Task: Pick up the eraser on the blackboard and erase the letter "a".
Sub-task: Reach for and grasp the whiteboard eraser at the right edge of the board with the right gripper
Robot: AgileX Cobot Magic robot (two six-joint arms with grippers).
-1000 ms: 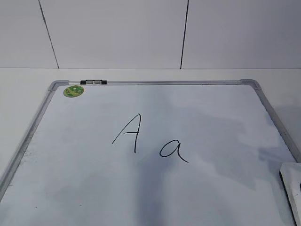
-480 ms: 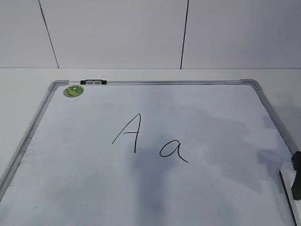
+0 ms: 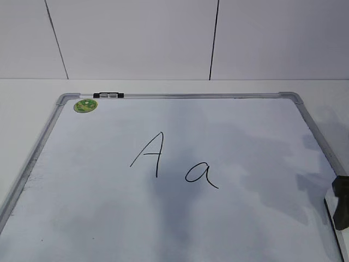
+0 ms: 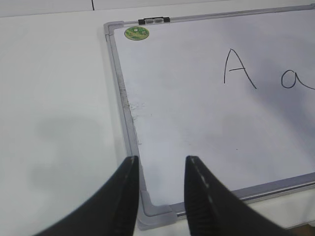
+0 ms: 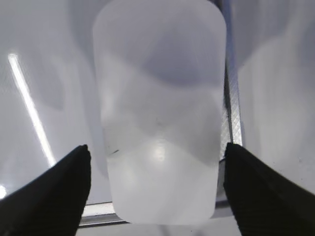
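Note:
The blackboard (image 3: 65, 191) is a white board in a silver frame, lying flat. A capital "A" (image 3: 150, 154) and the letter "a" (image 3: 200, 174) are written near its middle. The white eraser (image 5: 157, 113) lies at the board's right edge by the frame and is partly visible in the exterior view (image 3: 341, 243). My right gripper (image 5: 156, 146) is open, with one dark finger on each side of the eraser; a finger (image 3: 341, 202) shows at the right edge of the exterior view. My left gripper (image 4: 162, 158) is open and empty above the board's near left corner (image 4: 162, 211).
A round green sticker (image 3: 85, 105) and a black-and-silver clip (image 3: 108, 95) sit at the board's far left corner. The board lies on a white table (image 3: 27, 103) with a white panelled wall behind. The frame rail (image 5: 231, 98) runs beside the eraser.
A dark finger of my right gripper has come into the exterior view at the right edge and now covers part of the eraser. The board and letters have not moved.

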